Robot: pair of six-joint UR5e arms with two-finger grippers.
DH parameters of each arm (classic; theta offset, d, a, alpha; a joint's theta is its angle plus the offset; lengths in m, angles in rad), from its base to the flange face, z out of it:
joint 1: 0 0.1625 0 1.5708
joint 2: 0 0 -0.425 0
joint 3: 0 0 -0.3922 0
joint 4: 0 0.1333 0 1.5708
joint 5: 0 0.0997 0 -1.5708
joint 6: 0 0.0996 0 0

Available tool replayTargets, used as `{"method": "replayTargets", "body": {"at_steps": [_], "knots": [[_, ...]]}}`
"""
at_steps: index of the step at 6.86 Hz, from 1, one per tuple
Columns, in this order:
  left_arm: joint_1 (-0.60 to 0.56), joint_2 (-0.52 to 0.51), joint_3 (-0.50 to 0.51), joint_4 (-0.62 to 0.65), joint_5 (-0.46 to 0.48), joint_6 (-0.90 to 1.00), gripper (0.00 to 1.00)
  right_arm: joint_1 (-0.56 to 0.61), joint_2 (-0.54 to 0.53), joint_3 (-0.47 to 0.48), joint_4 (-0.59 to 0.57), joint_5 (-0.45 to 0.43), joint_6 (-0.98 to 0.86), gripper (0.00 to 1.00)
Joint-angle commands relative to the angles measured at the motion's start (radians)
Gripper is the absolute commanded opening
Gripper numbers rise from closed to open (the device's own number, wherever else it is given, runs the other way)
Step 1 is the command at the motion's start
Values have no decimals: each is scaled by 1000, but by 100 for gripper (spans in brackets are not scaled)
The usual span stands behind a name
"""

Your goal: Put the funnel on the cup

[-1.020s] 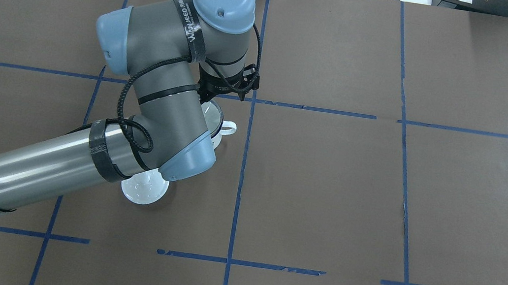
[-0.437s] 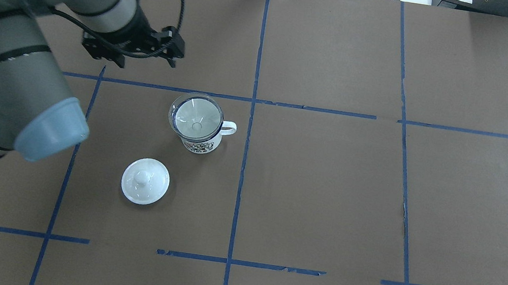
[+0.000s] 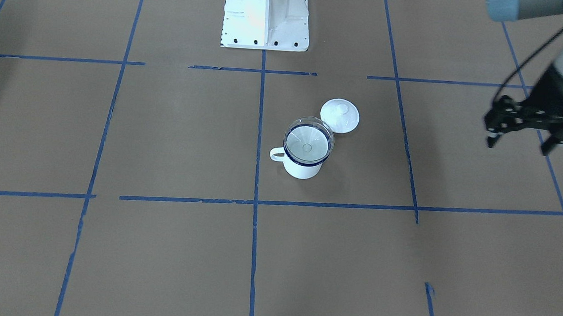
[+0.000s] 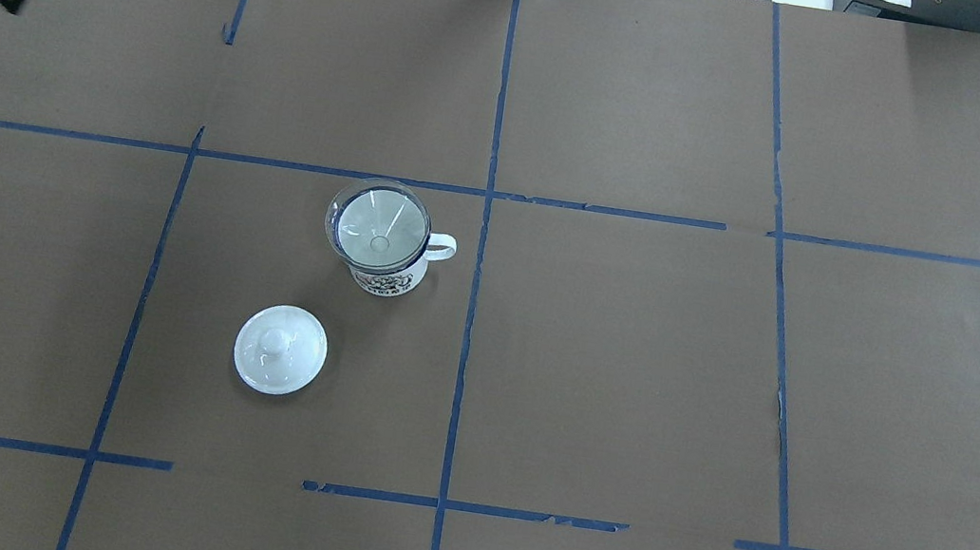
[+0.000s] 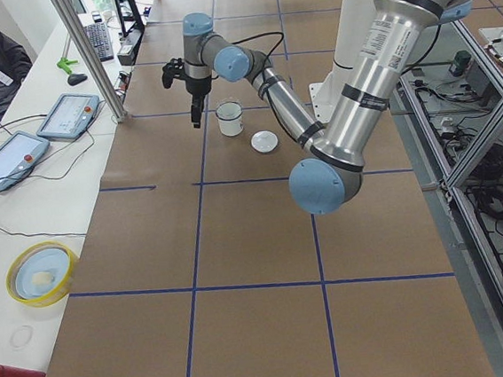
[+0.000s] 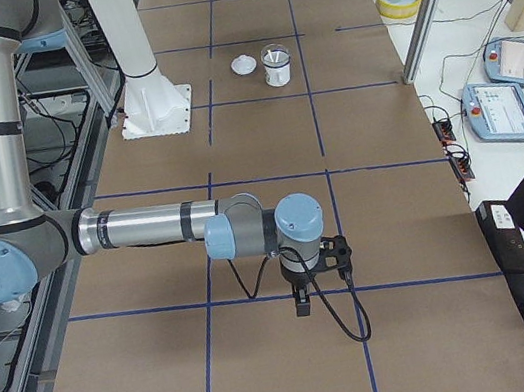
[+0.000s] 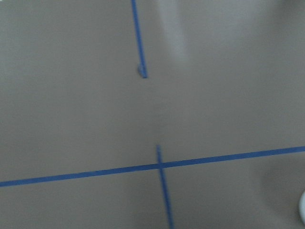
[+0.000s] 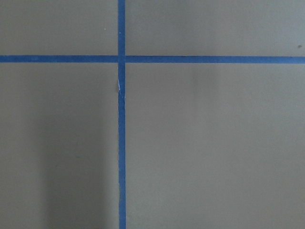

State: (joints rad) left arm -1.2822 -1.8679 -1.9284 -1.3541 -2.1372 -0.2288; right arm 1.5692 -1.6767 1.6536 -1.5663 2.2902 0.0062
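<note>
Sitting right in the mouth of the white enamel cup (image 4: 389, 280) is the clear funnel (image 4: 379, 226), its cone resting on the dark blue rim and the little spout hole showing dead centre. The cup stands upright on the brown worktop (image 4: 628, 381), just left of the middle blue tape line (image 4: 464, 358), with its handle poking out toward that line. A round white knobbed lid (image 4: 280, 349) lies flat near the cup without touching it, a bit closer to the robot and further to its left. The left end effector (image 3: 518, 144) hangs in the air well apart from the cup, over by the worktop's left side, fingers spread wide and nothing between them. The right end effector (image 6: 302, 301) is way down the other end, pointing down by a tape line. The side camera catches it, and it's spread wide.
</note>
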Motion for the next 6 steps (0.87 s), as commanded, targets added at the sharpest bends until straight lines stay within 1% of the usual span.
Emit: {"method": "replayTargets", "body": {"at_steps": [1,2,3,4,5,6], "knots": [[-268,180,165,-116,-64,486,100,0,0,0,0,0,0,100],[-338,255,248,-214,-110,540,100,0,0,0,0,0,0,100],[-356,336,270,-233,-127,534,100,0,0,0,0,0,0,100],[-359,345,319,-224,-125,536,100,0,0,0,0,0,0,100],[-403,348,324,-206,-127,534,100,0,0,0,0,0,0,100],[-407,357,334,-200,-166,533,100,0,0,0,0,0,0,100]]}}
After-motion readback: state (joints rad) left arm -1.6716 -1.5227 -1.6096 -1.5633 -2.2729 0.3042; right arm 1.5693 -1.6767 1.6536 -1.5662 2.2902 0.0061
